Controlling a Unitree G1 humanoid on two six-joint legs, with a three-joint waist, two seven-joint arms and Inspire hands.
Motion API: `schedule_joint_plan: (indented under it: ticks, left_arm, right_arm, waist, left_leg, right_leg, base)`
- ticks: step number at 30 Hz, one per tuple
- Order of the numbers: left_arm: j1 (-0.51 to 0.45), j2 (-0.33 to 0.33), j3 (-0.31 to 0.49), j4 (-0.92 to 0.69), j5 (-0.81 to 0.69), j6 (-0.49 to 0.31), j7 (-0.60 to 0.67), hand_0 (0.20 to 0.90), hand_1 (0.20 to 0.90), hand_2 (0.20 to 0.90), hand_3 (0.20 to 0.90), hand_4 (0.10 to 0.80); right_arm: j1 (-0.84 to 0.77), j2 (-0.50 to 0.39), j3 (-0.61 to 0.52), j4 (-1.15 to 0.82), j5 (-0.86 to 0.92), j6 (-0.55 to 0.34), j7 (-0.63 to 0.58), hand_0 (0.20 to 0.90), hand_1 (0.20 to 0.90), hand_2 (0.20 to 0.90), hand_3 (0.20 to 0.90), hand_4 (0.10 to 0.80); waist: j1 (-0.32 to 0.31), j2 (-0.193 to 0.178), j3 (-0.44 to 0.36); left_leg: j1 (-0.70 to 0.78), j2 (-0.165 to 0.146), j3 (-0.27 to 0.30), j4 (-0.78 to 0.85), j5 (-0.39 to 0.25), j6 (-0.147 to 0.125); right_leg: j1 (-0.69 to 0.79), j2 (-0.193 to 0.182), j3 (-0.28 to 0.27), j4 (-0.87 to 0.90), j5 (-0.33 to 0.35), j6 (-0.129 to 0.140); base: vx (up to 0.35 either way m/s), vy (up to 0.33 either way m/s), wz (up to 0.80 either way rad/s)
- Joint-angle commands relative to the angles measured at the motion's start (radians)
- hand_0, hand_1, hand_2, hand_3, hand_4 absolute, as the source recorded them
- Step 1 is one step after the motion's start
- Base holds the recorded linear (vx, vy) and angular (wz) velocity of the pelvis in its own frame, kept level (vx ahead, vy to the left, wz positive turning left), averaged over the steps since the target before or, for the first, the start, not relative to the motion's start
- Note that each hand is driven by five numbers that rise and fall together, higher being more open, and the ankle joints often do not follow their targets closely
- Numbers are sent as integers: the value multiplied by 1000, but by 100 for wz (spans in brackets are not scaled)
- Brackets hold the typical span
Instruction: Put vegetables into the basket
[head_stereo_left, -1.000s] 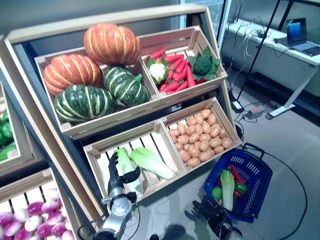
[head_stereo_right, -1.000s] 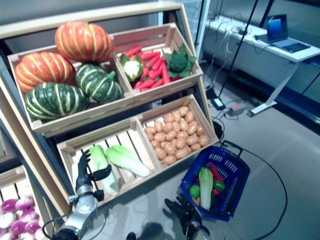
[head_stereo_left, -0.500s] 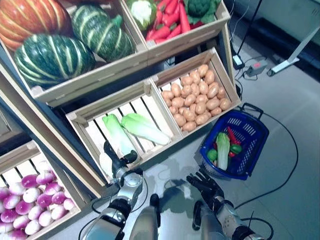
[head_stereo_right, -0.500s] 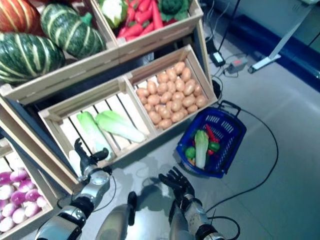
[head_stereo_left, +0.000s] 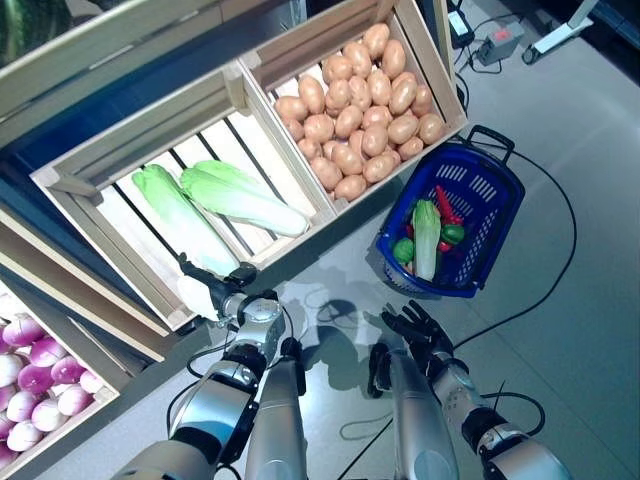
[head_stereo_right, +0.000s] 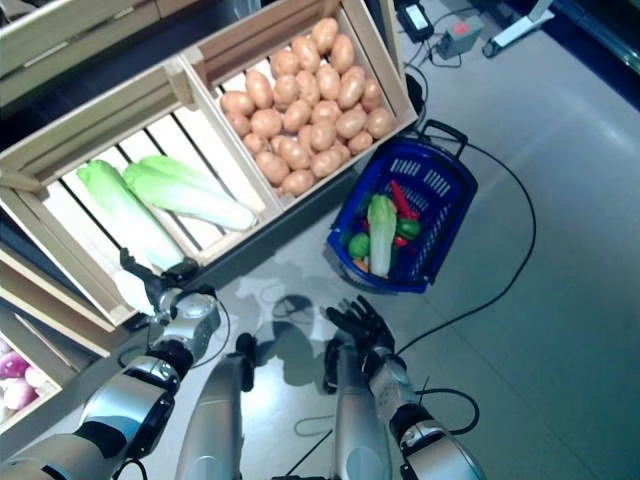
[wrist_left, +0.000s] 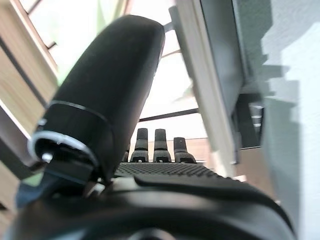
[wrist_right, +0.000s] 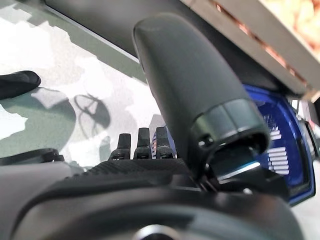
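Bare floor (head_stereo_left: 330, 290) between crate front (head_stereo_left: 245, 262) and blue basket (head_stereo_left: 492, 248) gives passage; basket top open.

A wooden display stand (head_stereo_left: 120, 140) fills the upper part of the scene, with one slatted crate (head_stereo_left: 60, 185) standing beside a second crate (head_stereo_left: 440, 70) on the same shelf. At the far left edge, a lower bin (head_stereo_left: 70, 420) sits well below them. On the grey floor (head_stereo_left: 580, 330) near the top right lie a power adapter (head_stereo_left: 500, 42) and a white desk foot (head_stereo_left: 575, 18).
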Motion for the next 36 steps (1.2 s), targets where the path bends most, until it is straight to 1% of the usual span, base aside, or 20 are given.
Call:
schedule_joint_plan:
  ticks: [1, 4, 5, 6, 9, 12, 13, 14, 15, 17, 18, 19, 21, 25, 26, 29, 30, 32, 34, 36]
  left_arm:
    - [-97, 76, -1, -5, -41, -86, 39, 900, 900, 900, 900, 800]
    - [-126, 100, 19, 21, -79, -91, 32, 900, 900, 900, 900, 800]
    - [-145, 122, 31, 31, -99, -86, 27, 900, 900, 900, 900, 800]
    - [-148, 125, 32, 33, -101, -85, 27, 900, 900, 900, 900, 800]
    - [-196, 171, 45, 68, -150, -74, 13, 900, 900, 900, 900, 800]
    - [-238, 209, 59, 103, -206, -86, -53, 900, 900, 900, 900, 800]
    - [-266, 230, 54, 115, -213, -88, -76, 900, 900, 900, 900, 800]
    - [-270, 234, 53, 118, -214, -89, -83, 900, 900, 900, 900, 800]
    - [-291, 259, 47, 131, -224, -83, -113, 900, 900, 900, 900, 800]
    - [-307, 290, 43, 138, -242, -80, -162, 900, 900, 900, 900, 800]
    - [-308, 294, 43, 139, -240, -78, -168, 900, 900, 900, 900, 800]
    - [-323, 328, 36, 149, -234, -62, -183, 900, 900, 900, 900, 800]
    - [-334, 361, 29, 157, -251, -41, -215, 900, 900, 900, 900, 800]
    - [-350, 403, 19, 172, -283, -3, -294, 900, 900, 900, 900, 800]
    - [-355, 417, 17, 181, -307, 2, -340, 900, 900, 900, 900, 800]
    - [-374, 452, -4, 175, -314, 34, -445, 900, 900, 900, 900, 800]
    - [-374, 454, -6, 175, -309, 40, -448, 900, 900, 900, 900, 800]
    - [-371, 471, -20, 160, -302, 81, -458, 900, 900, 900, 900, 800]
    - [-367, 480, -21, 161, -308, 106, -454, 900, 900, 900, 900, 800]
    - [-361, 491, -11, 179, -330, 115, -457, 900, 900, 900, 900, 800]
  right_arm:
    - [-5, -30, -22, -29, 47, -73, 14, 900, 900, 900, 900, 800]
    - [-1, -36, -24, -36, 44, -79, 24, 900, 900, 900, 900, 800]
    - [1, -39, -21, -48, 38, -80, 25, 900, 900, 900, 900, 800]
    - [1, -39, -20, -50, 38, -80, 25, 900, 900, 900, 900, 800]
    - [-4, -47, -14, -55, 39, -76, 30, 900, 900, 900, 900, 800]
    - [-11, -50, -18, -41, 38, -80, 38, 900, 900, 900, 900, 800]
    - [-11, -56, -18, -39, 41, -81, 36, 900, 900, 900, 900, 800]
    - [-11, -58, -18, -39, 42, -81, 36, 900, 900, 900, 900, 800]
    - [-9, -67, -24, -32, 45, -82, 46, 900, 900, 900, 900, 800]
    - [-4, -79, -33, -36, 41, -78, 51, 900, 900, 900, 900, 800]
    - [-4, -81, -33, -37, 41, -77, 52, 900, 900, 900, 900, 800]
    - [6, -95, -40, -43, 39, -76, 57, 900, 900, 900, 900, 800]
    - [15, -110, -48, -51, 38, -73, 59, 900, 900, 900, 900, 800]
    - [26, -129, -64, -63, 31, -68, 60, 900, 900, 900, 900, 800]
    - [28, -134, -67, -63, 31, -67, 61, 900, 900, 900, 900, 800]
    - [33, -143, -74, -86, 22, -62, 53, 900, 900, 900, 900, 800]
    - [34, -144, -74, -87, 21, -61, 52, 900, 900, 900, 900, 800]
    - [32, -155, -78, -92, 25, -57, 49, 900, 900, 900, 900, 800]
    - [34, -159, -85, -94, 24, -55, 48, 900, 900, 900, 900, 800]
    - [37, -162, -89, -96, 26, -55, 48, 900, 900, 900, 900, 800]
  waist:
    - [-21, 4, -15]
    - [-27, -4, -8]
    - [-31, -9, -5]
    - [-32, -10, -5]
    - [-39, -17, -1]
    - [-46, -21, 4]
    - [-51, -22, 8]
    - [-52, -22, 8]
    - [-57, -23, 9]
    - [-62, -23, 12]
    - [-62, -23, 12]
    - [-67, -23, 16]
    - [-70, -22, 20]
    - [-76, -18, 28]
    - [-76, -17, 31]
    - [-76, -14, 39]
    - [-76, -14, 39]
    - [-73, -10, 46]
    - [-71, -7, 49]
    - [-69, -6, 50]
  left_leg:
    - [15, -11, 53, 85, -109, 83]
    - [-9, -7, 57, 116, -124, 89]
    - [-20, -3, 60, 128, -129, 91]
    - [-22, -3, 60, 129, -130, 91]
    - [-39, 4, 66, 144, -137, 94]
    - [-51, 9, 72, 160, -148, 98]
    - [-59, 14, 76, 171, -154, 100]
    - [-62, 14, 77, 174, -155, 101]
    - [-69, 17, 80, 182, -160, 103]
    - [-80, 21, 84, 194, -165, 105]
    - [-82, 22, 84, 196, -166, 105]
    - [-90, 25, 87, 204, -169, 108]
    - [-100, 26, 88, 213, -173, 110]
    - [-118, 26, 90, 225, -174, 114]
    - [-123, 26, 90, 229, -175, 115]
    - [-141, 29, 92, 237, -176, 118]
    - [-142, 29, 92, 238, -176, 119]
    - [-153, 29, 91, 245, -178, 120]
    - [-158, 28, 90, 252, -181, 122]
    - [-163, 25, 88, 257, -185, 123]
  right_leg:
    - [47, 7, 21, 26, -12, -38]
    - [20, 9, 22, 51, -18, -39]
    - [7, 12, 24, 62, -21, -40]
    - [5, 12, 24, 64, -21, -40]
    - [-15, 17, 27, 76, -24, -42]
    - [-30, 19, 29, 90, -30, -42]
    - [-41, 21, 31, 99, -32, -43]
    - [-44, 22, 32, 101, -32, -44]
    - [-52, 25, 33, 107, -35, -45]
    - [-65, 29, 36, 116, -36, -46]
    - [-67, 30, 36, 117, -37, -47]
    - [-77, 31, 38, 125, -37, -47]
    - [-88, 32, 39, 131, -39, -48]
    - [-108, 36, 43, 142, -37, -50]
    - [-113, 36, 44, 146, -38, -51]
    - [-134, 36, 43, 157, -37, -52]
    - [-135, 36, 43, 158, -37, -52]
    - [-146, 35, 42, 165, -38, -53]
    - [-152, 33, 41, 172, -41, -54]
    - [-157, 31, 40, 178, -45, -55]
  base:
    - [-45, 28, -1]
    - [-46, 26, -3]
    - [-41, 21, -5]
    - [-40, 20, -5]
    - [-37, 21, 0]
    - [-24, 28, -5]
    - [-17, 31, -4]
    - [-11, 50, -5]
    - [-1, 47, -4]
    - [-1, 49, -3]
    - [-2, 49, -5]
    - [1, 50, -8]
    - [3, 57, -9]
    - [3, 50, -2]
    - [-3, 39, 1]
    - [-8, 38, 3]
    - [-7, 23, 3]
    - [0, 0, 0]
    - [0, 0, 0]
    - [0, 0, 0]
